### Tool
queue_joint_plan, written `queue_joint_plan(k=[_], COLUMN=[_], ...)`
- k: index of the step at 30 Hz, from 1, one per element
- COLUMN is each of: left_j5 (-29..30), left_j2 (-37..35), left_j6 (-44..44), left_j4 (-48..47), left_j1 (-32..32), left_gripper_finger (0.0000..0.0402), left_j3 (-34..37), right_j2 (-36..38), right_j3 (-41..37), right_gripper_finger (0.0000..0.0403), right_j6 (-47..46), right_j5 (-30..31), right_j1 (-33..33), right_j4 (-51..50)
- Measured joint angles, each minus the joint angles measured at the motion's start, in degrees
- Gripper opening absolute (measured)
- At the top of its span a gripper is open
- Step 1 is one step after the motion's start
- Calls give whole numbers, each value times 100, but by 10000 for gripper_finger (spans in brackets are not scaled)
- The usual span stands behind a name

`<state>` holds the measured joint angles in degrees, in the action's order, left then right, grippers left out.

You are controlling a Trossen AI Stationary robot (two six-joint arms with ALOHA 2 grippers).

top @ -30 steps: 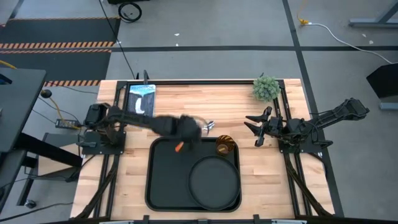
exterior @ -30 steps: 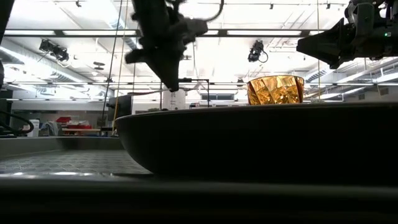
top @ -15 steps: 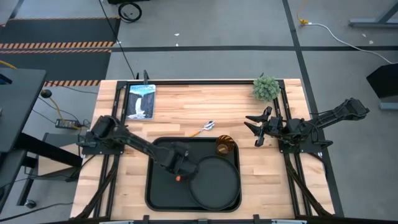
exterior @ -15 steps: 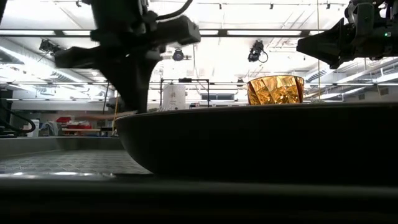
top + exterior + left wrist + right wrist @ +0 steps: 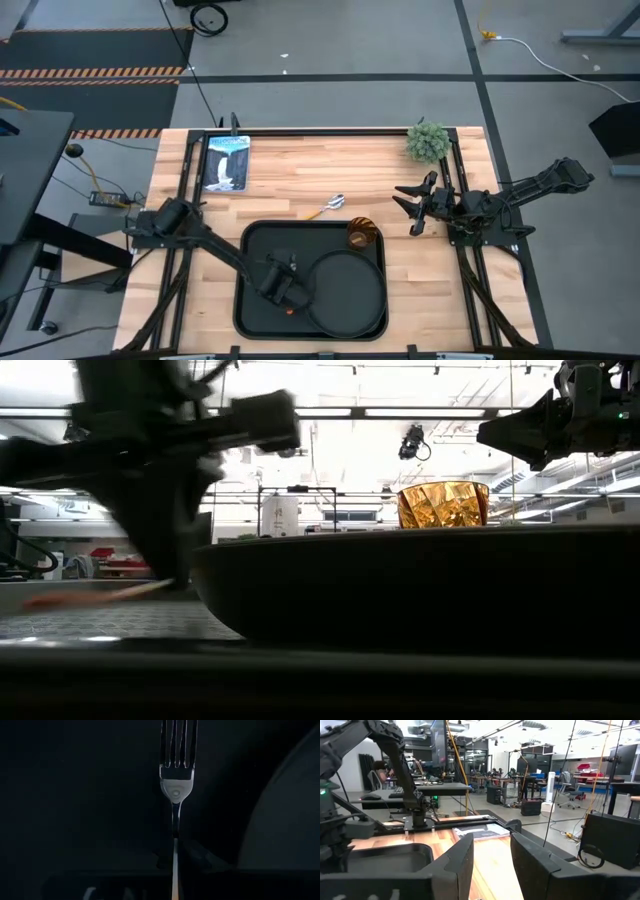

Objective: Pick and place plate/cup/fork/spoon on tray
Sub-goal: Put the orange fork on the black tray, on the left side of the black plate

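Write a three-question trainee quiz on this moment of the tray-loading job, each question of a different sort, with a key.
1. True or false: the cup stands inside the tray.
2. Which item is still on the bare table? A) plate B) spoon C) cup
3. Fill in: the left gripper, low over the tray beside the plate, holds the ____.

Key
1. True; it stands in the tray's far right corner.
2. B; the spoon lies just beyond the tray.
3. Fork. The right gripper waits open at the table's right edge.
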<state>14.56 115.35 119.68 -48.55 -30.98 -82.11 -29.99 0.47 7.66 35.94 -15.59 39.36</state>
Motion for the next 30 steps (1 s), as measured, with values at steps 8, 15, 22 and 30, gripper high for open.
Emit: queue_joint_plan(k=[8,15,22,30], left_j5=[-70,-165,-161,-190], left_j2=[102,242,293,213], left_j6=[591,480,294,235], left_j4=[33,82,123,19], left_j1=[-364,-362,-333,-310], left_gripper_finger=[12,12,53,98], left_j3=[-2,-9,-9,-7], right_j2=[-8,-10,-11,-14], right_j3=[0,0,0,2], right_gripper_finger=[137,137,137,137], right_j6=[-1,0,-1,1], right_j5=[1,0,-1,-2], right_j1=[-2,0,-1,-2], right_j4=[54,93,128,128])
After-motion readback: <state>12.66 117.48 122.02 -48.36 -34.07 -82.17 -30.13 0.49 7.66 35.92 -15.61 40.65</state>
